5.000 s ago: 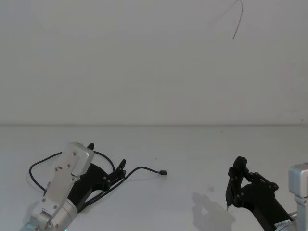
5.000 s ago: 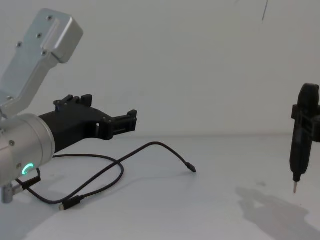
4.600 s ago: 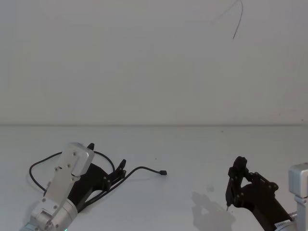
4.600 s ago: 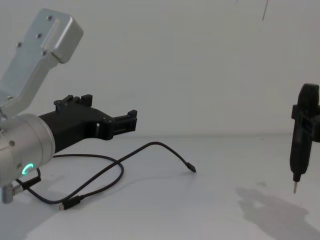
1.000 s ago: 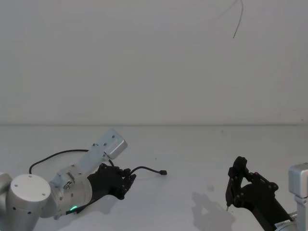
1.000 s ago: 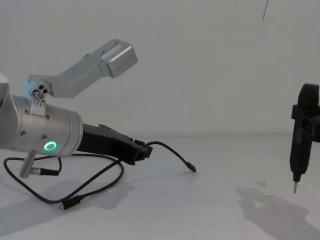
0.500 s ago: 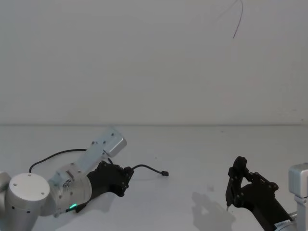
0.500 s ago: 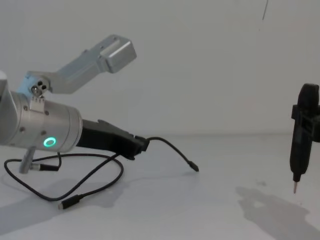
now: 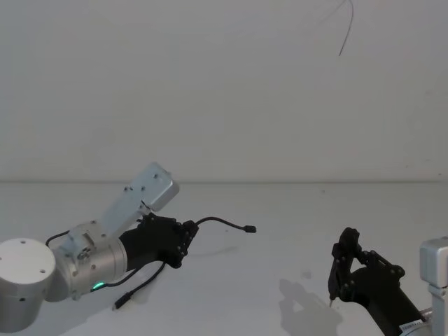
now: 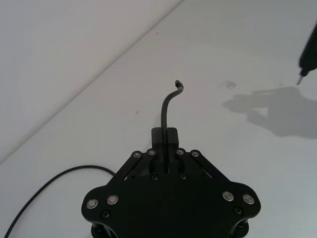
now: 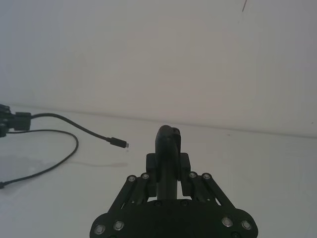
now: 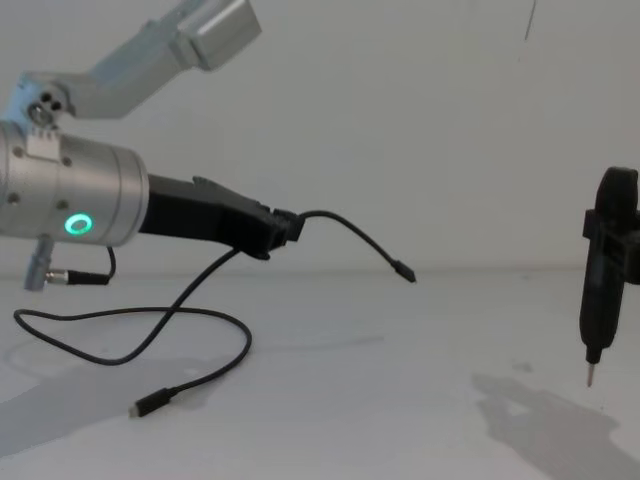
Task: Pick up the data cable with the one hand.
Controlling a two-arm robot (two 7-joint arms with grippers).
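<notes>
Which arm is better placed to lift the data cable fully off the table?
Left. The left gripper is shut on the data cable near one plug, the rest trailing to the table. The right gripper, far right, is shut on a slim pointed tool.

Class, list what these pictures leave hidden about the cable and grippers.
Left wrist view: left gripper hides the data cable running beneath it.
Head view: left arm covers part of the cable's loop.
Right wrist view: right gripper hides the tip of the slim black tool.
Plugs: too small to identify.
</notes>
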